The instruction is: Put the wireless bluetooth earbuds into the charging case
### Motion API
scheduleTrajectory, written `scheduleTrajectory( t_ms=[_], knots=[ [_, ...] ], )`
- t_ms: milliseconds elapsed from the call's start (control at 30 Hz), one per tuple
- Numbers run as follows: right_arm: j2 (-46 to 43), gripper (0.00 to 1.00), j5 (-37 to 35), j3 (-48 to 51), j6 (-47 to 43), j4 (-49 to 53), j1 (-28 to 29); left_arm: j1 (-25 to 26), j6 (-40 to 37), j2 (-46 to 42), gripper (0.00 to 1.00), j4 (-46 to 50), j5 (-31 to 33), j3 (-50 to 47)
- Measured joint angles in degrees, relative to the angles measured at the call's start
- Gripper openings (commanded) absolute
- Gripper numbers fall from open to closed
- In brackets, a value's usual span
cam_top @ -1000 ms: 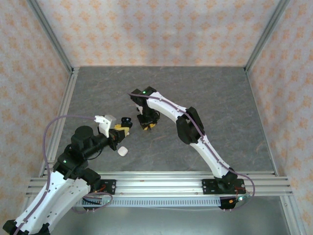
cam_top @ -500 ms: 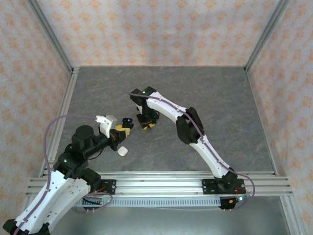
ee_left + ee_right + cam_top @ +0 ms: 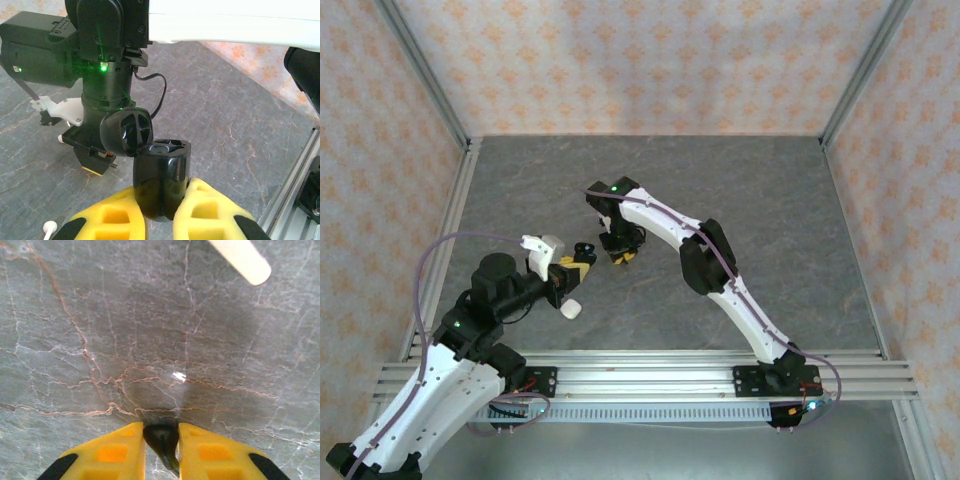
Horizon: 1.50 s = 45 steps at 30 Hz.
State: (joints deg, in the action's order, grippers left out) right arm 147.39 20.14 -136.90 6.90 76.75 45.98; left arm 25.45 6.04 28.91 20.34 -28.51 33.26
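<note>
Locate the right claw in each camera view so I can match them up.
Top external: right claw just left of centre, pointing down at the table.
Left wrist: right claw left of centre, behind the open black charging case gripped by the left claw.
Right wrist: right claw bottom centre, closed on a black earbud.
Shared landmark: the grey veined tabletop.

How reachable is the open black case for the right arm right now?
Likely yes. The right pincer, pinching a black earbud, sits close beside the black charging case, which the left pincer holds upright, lid open. Nothing stands between them.
</note>
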Motion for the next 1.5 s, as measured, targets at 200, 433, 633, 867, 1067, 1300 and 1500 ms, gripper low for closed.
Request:
scheduleTrajectory(
  t_ms=[200,433,633,867,1067,1300,1500],
  knots=[
    [-1.2,0.16,-1.2,1.7,0.2,-0.9,0.0,0.0,0.5,0.0,0.00,-1.7,-1.1,0.0],
    [-10.5,0.14,-3.3,9.4,2.2,-5.7,-0.2,0.0,2.6,0.4,0.00,-4.8,-2.1,-0.1],
    [-24.3,0.14,-4.6,17.7,5.2,-12.5,-1.2,0.0,4.4,0.4,0.00,-9.9,-1.9,-0.1],
    [-38.8,0.14,-7.1,24.1,7.7,-19.1,-2.1,0.0,4.7,3.7,0.00,-14.5,-0.6,2.4],
    [-51.5,0.14,-7.1,30.8,8.8,-28.3,-2.1,0.1,6.2,10.3,0.00,-21.9,-0.7,6.5],
    [-64.3,0.15,-4.4,41.0,11.5,-44.7,-2.1,1.8,7.0,16.4,0.00,-27.8,-0.7,8.2],
    [-66.3,0.16,2.5,42.9,14.1,-54.1,-1.8,2.0,7.4,17.8,0.00,-29.7,-0.9,9.6]
  ],
)
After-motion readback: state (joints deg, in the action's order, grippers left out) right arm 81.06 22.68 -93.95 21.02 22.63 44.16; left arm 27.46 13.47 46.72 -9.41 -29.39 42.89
